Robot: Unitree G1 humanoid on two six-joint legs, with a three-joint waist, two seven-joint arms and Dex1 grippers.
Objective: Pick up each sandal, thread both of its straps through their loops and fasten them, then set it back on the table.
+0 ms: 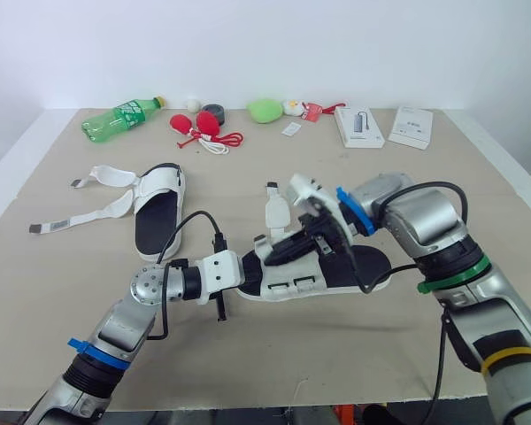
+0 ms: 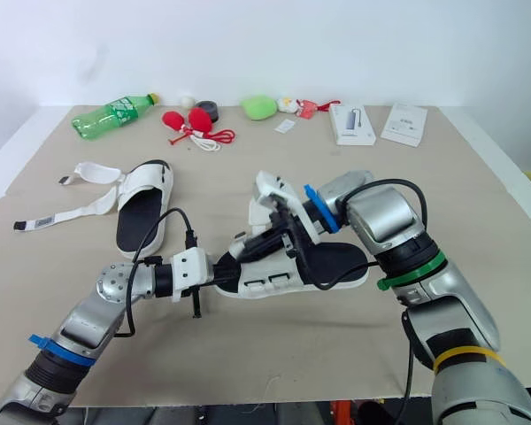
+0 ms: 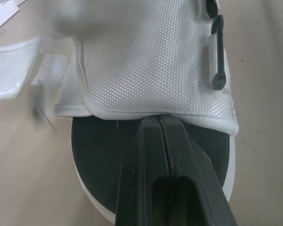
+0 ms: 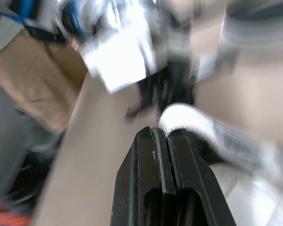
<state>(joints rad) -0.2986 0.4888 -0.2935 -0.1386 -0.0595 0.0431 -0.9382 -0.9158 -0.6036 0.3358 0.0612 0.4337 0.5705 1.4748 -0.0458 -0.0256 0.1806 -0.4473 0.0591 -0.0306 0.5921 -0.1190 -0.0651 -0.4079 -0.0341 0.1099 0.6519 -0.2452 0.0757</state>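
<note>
Head view: the sandal lies on the worktop, with the left hand at its toe and the right hand over its straps.
Left wrist: fingers pressed together, tips at its upper.
Right wrist: fingers pressed together, touching a strap.

Arm finish and markings
Silver left arm, lower left: blue band. Right arm, right side: green band, yellow band, black cable.

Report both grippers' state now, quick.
Left gripper: shut, tips against the sandal at its upper's edge.
Right gripper: shut, seemingly pinching the strap.
</note>
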